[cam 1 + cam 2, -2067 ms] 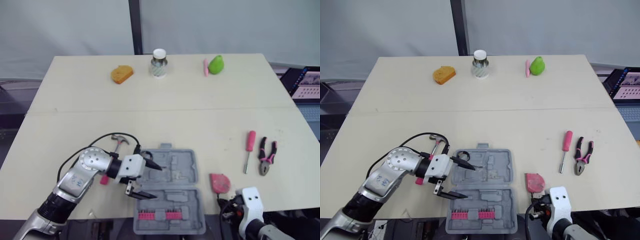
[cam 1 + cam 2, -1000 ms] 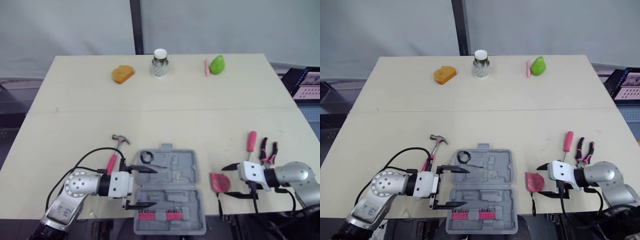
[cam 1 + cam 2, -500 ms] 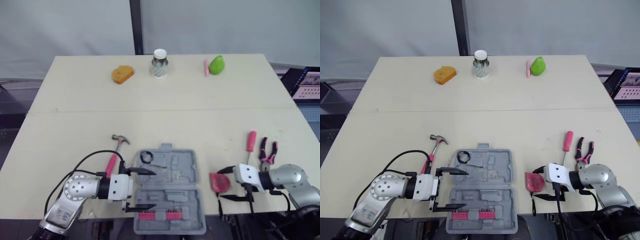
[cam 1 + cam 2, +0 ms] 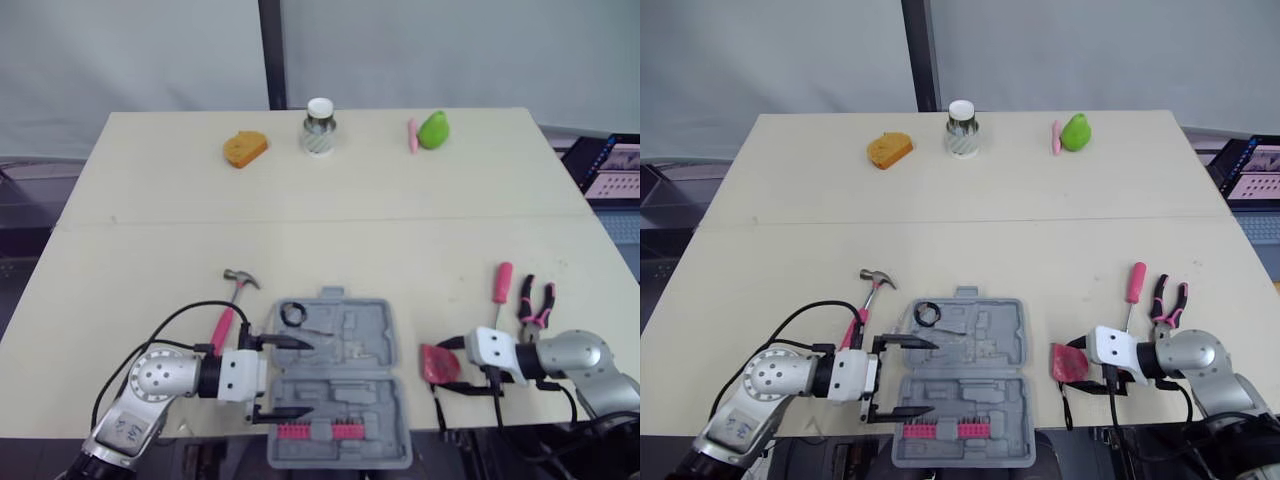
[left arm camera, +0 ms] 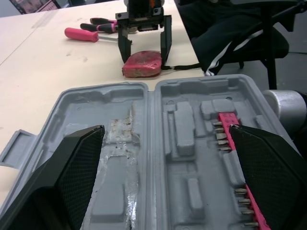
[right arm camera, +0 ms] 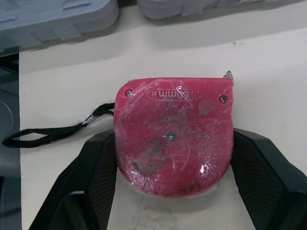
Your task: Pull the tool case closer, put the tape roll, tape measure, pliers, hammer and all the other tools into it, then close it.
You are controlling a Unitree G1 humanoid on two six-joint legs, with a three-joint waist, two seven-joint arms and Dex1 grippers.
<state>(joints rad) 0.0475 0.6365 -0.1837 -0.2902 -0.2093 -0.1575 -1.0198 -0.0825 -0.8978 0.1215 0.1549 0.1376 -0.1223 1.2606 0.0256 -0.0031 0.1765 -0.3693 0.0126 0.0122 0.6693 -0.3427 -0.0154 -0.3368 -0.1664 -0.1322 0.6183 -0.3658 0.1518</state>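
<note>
The right gripper straddles the tape measure, which lies on the table beside the open case, fingers closed on its two sides, while the left gripper hovers spread over the case.

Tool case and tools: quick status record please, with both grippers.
tool case: open, at the table's near edge
tape roll: inside the case, far-left pocket
tape measure: on the table, right of the case
hammer: on the table, left of the case
screwdriver, pliers: on the table, further right
left gripper: open, over the case's left side
right gripper: closed on the tape measure
</note>
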